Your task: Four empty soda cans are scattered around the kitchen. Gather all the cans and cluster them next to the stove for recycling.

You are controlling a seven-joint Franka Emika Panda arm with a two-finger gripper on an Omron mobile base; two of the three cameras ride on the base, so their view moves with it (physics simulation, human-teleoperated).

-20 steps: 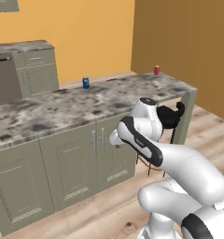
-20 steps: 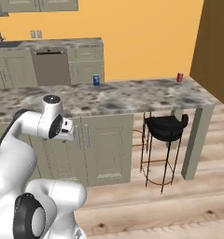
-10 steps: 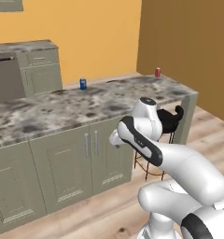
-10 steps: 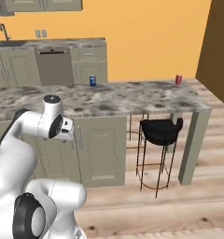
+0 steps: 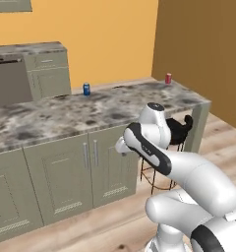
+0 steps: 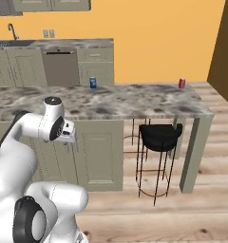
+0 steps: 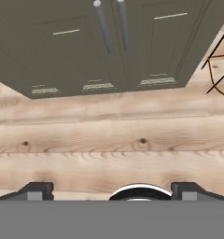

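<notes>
Gripper [image 7: 111, 189] wide open, empty — blue can [image 5: 86, 89], red can [image 5: 168, 78] at counter's [image 5: 51, 118] far edge.

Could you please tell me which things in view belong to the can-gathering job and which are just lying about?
Job:
- blue soda can, on the counter
- red soda can, on the counter
- claw, open, empty

Just there:
- black stool
- dishwasher
- cabinet doors
</notes>
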